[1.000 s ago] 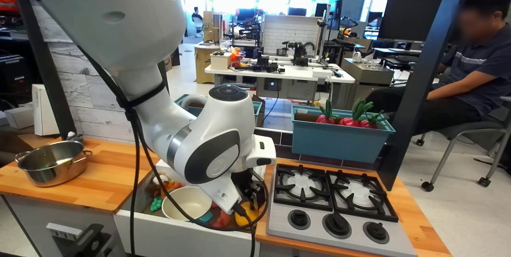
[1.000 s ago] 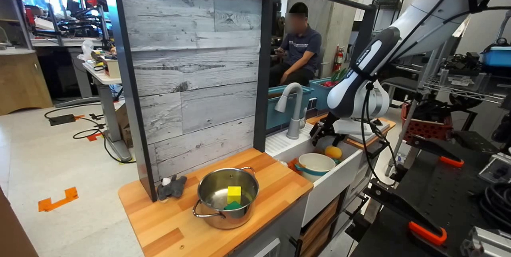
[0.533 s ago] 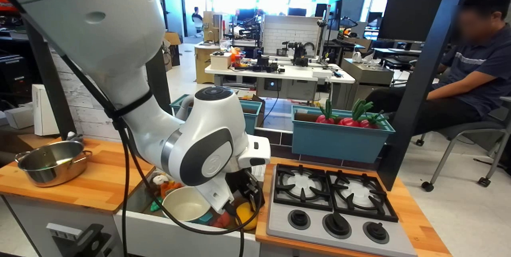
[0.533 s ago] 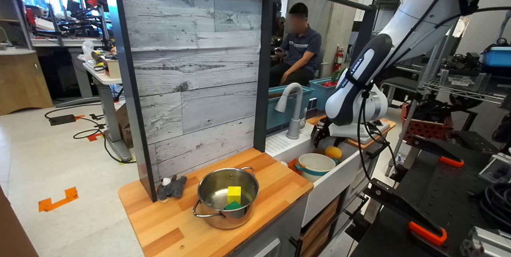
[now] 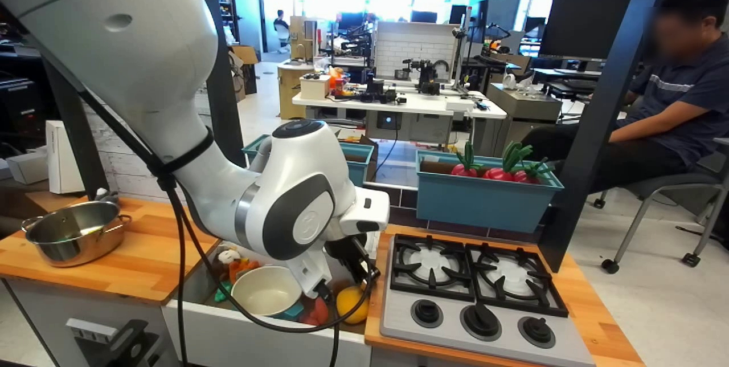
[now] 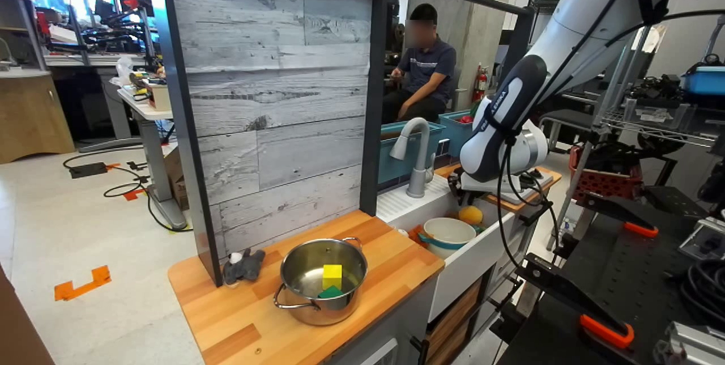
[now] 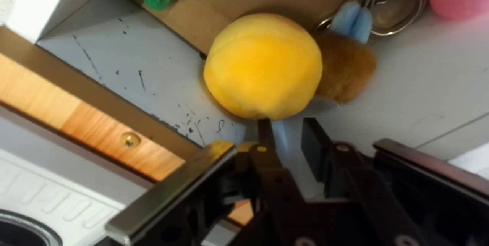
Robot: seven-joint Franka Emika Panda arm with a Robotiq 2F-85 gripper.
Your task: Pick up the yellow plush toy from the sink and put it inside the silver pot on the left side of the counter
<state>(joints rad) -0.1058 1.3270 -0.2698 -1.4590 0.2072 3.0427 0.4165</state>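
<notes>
The yellow plush toy [image 7: 263, 66] lies in the sink [image 5: 256, 341], at the end by the stove; it shows in both exterior views [image 5: 354, 305] [image 6: 470, 215]. My gripper [image 7: 286, 122] is just short of it, jaws part way apart with the sink floor visible between them. The left finger [image 7: 266, 135] meets the toy's lower edge in the wrist view; whether they touch I cannot tell. In an exterior view the gripper is largely hidden behind the hand. The silver pot [image 6: 325, 313] stands on the wooden counter [image 6: 391, 260], a yellow block and a green piece inside.
A white bowl [image 5: 266, 292] with a green rim sits mid-sink, beside a reddish toy [image 5: 316, 313]. A brown fuzzy toy [image 7: 345, 70] touches the yellow one. The faucet [image 6: 418, 155] rises behind the sink; the stovetop [image 5: 455, 321] flanks it. Cables hang from the arm.
The arm has swung toward the pot side at its upper links. The gripper's fingers have drawn closer together.
</notes>
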